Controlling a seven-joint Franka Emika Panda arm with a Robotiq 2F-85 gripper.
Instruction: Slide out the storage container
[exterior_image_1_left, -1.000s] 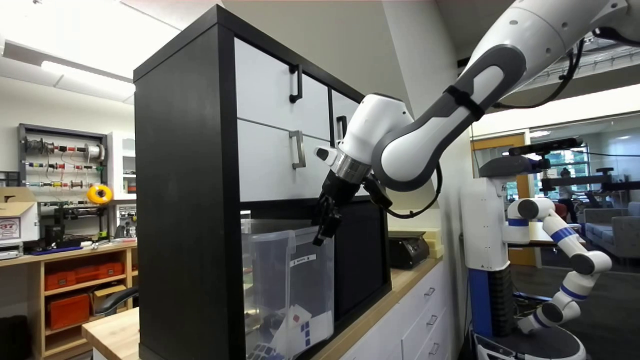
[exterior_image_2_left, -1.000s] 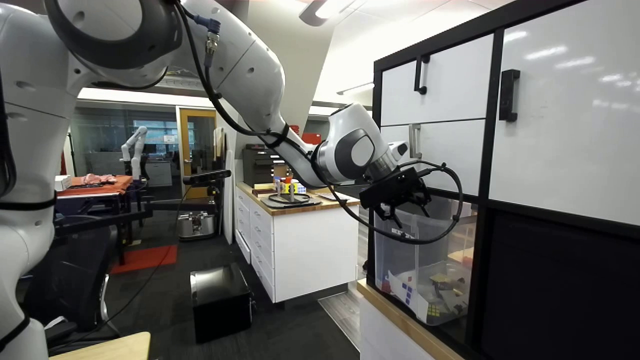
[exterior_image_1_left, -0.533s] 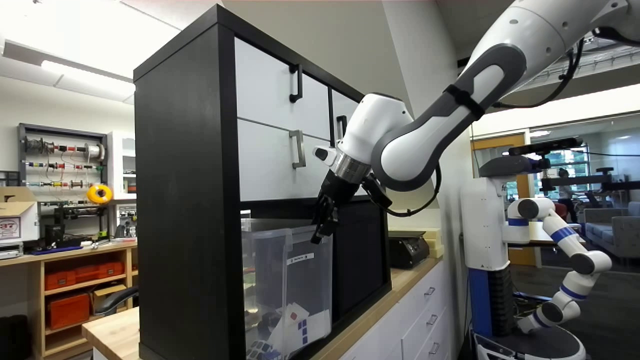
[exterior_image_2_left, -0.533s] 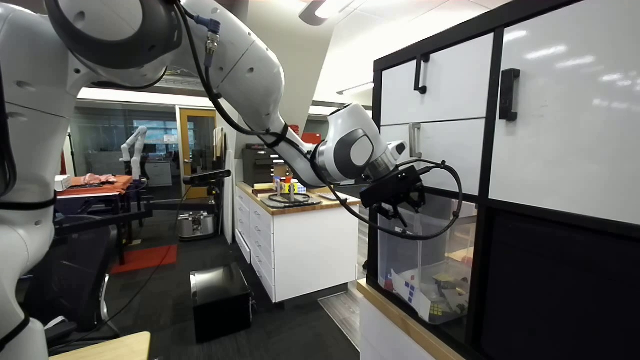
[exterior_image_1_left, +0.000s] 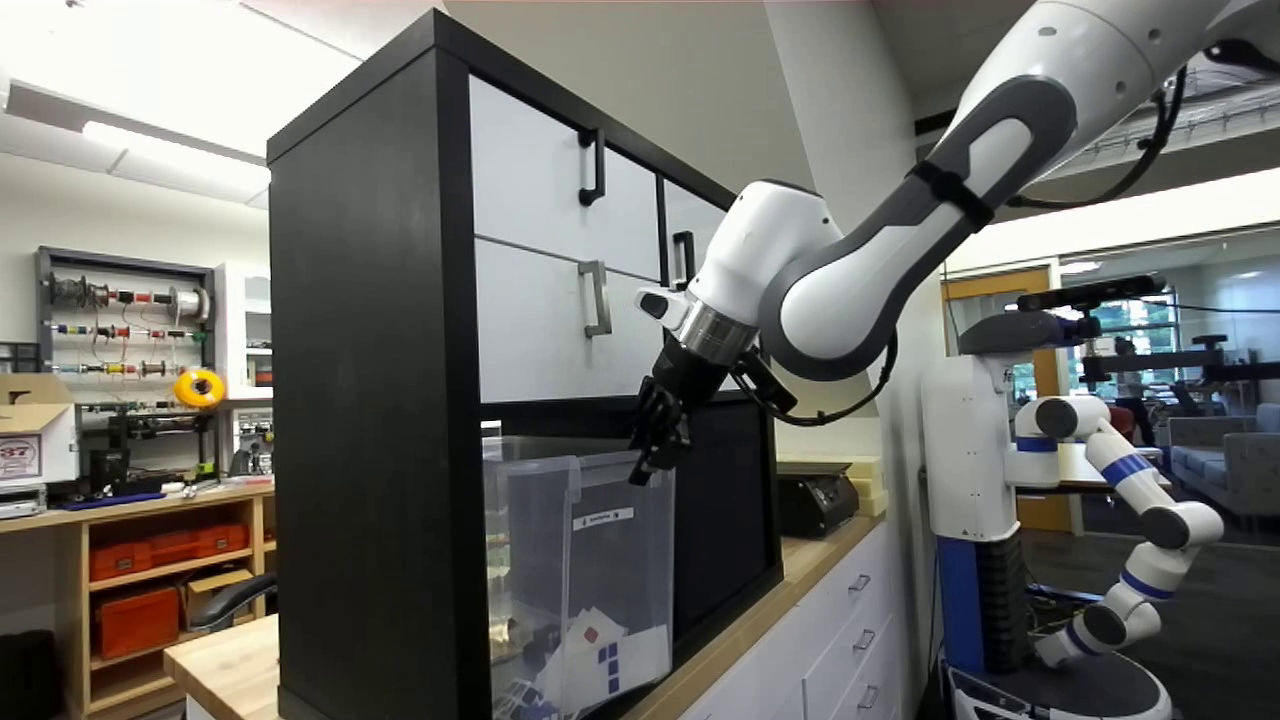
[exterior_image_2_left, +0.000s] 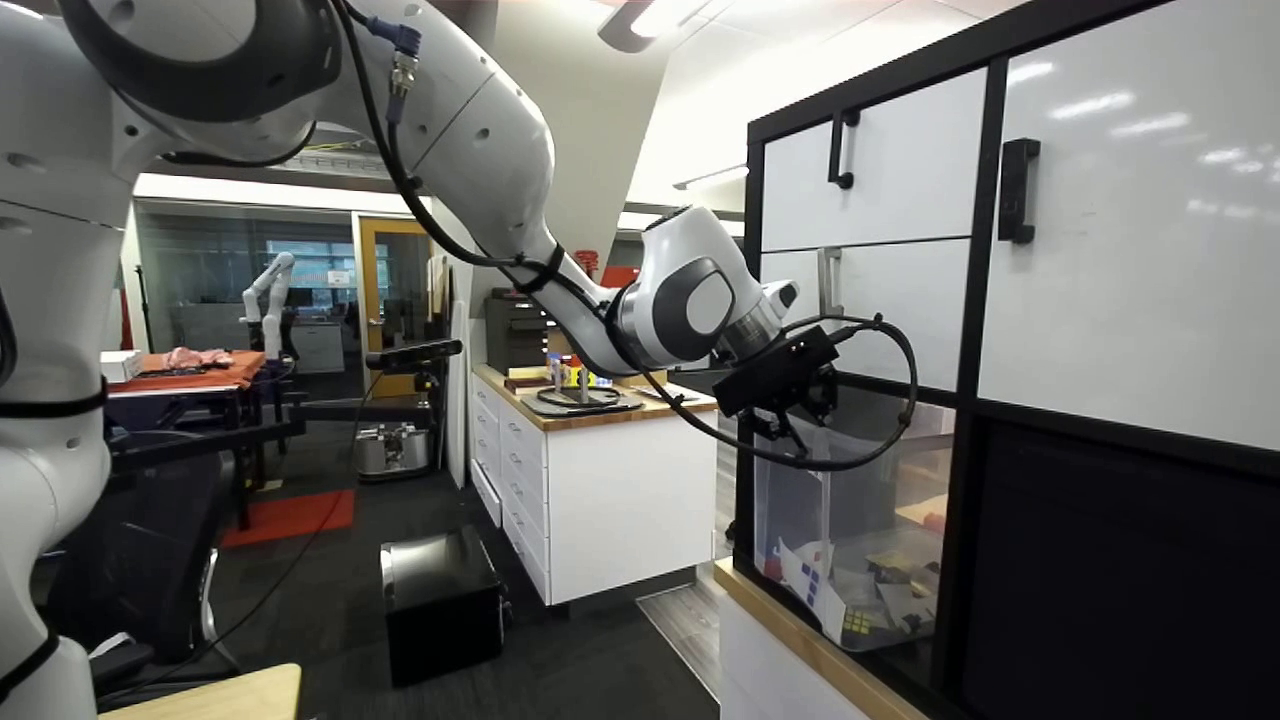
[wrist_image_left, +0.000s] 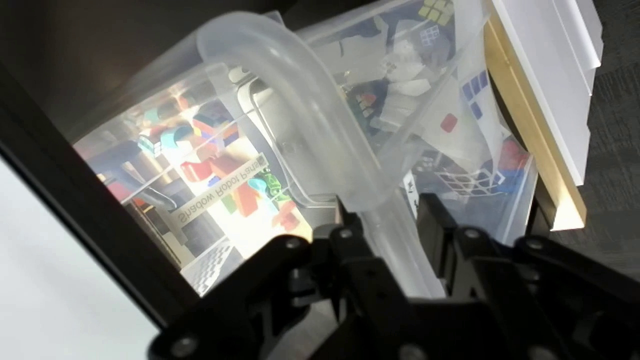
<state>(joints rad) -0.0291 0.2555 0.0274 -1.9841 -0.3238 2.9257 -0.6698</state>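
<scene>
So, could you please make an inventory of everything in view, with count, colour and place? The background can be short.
cabinet: one, black, on the wooden counter
storage container: one, clear, at the cabinet's lower left opening
loose items: several, mixed colours, inside the storage container
white fronts: three, white, on the cabinet
handles: three, two black and one silver, on the white fronts
island: one, white, wood-topped, mid-room
black box: one, black, on the floor
mat: one, red, on the floor
spool rack: one, grey, at a wall
blue-banded robot: one, white, in the background
arm: one, white and grey, in front of the cabinet
gripper: one, black, straddling the storage container's rim
</scene>
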